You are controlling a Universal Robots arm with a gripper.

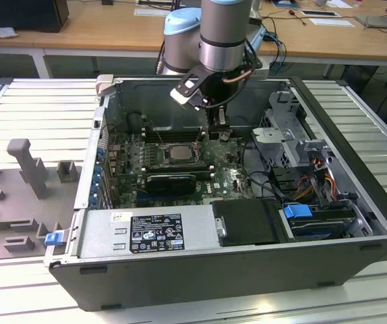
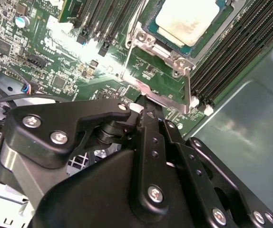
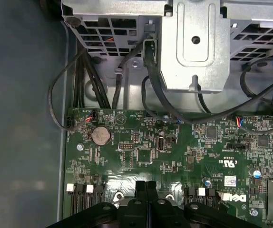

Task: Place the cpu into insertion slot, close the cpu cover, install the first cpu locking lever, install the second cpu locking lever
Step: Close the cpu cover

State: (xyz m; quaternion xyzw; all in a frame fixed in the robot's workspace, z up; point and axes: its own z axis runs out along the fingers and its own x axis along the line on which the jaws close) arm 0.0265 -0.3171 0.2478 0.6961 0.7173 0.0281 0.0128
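Observation:
The cpu, a pale silvery square chip, lies in the insertion slot on the green motherboard inside the open computer case. The silver cpu cover stands open at the socket's end nearest my gripper. Two thin metal levers stand up from the socket, one on the side of the memory slots and the other on the opposite side. My gripper is shut with nothing seen between its black fingers. It hangs close over the board just off the socket's corner, by the levers' ends, to the exterior view's right of the socket.
Long black memory slots flank the socket. A silver drive cage and black cables stand beyond the board's edge. A coin cell sits on the board. The power supply fills the case's near side.

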